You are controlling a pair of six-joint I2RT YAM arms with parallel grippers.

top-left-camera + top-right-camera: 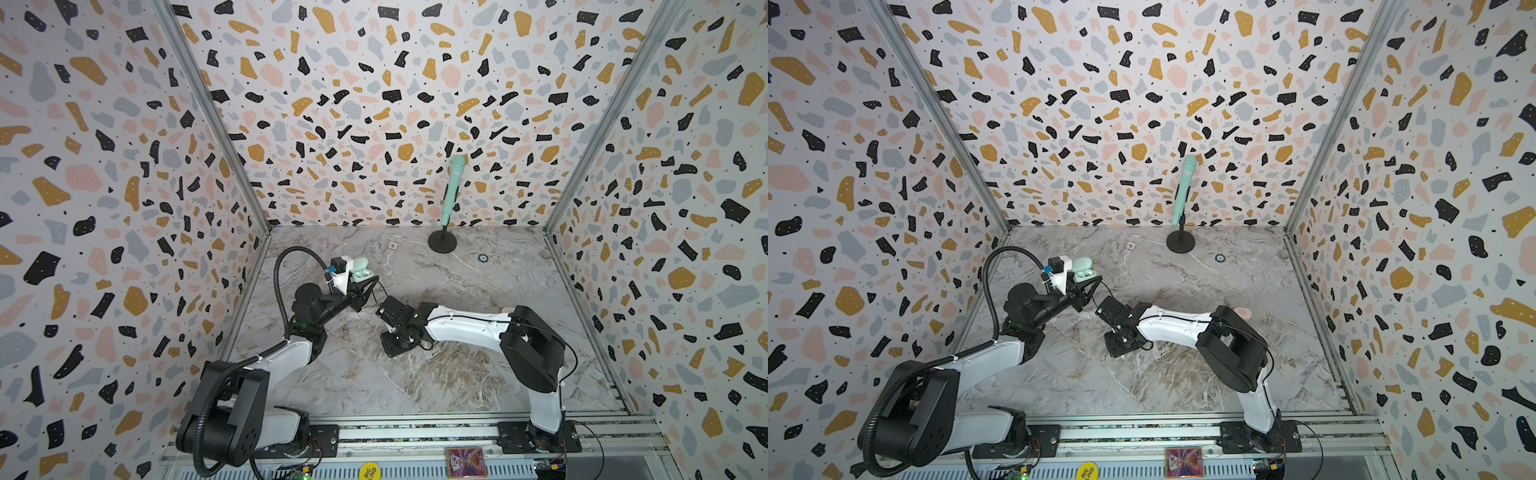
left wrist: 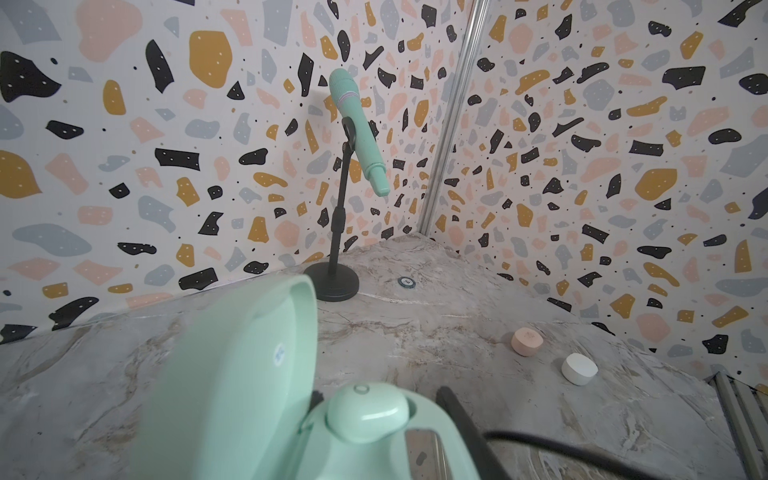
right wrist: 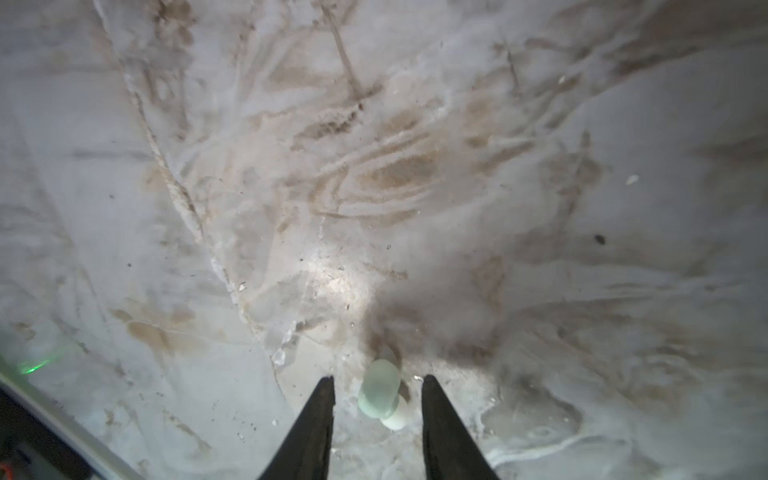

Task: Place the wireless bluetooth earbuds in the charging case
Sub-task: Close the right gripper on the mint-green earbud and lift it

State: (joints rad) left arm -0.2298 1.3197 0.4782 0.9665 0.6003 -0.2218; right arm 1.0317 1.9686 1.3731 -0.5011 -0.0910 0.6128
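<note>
**Approach to the loose earbud.** The mint charging case is gripped, lid open, in the closed left claw. It is held above the table, slightly left of its middle. One mint earbud is seated inside the case.

A loose mint earbud lies on the table near its middle, between the fingers of the right claw. This claw is open: a gap is seen on either side of the bud and no contact is made.

**Risks, as judged.** The bud is small, rounded and smooth. An off-centre closure may therefore squeeze it out sideways or roll it across the table. A claw set too low may scrape the marble surface. A tilted grasp would hinder seating in the case.

A pink case and a white case lie on the right half of the table, well apart from the work.
</note>
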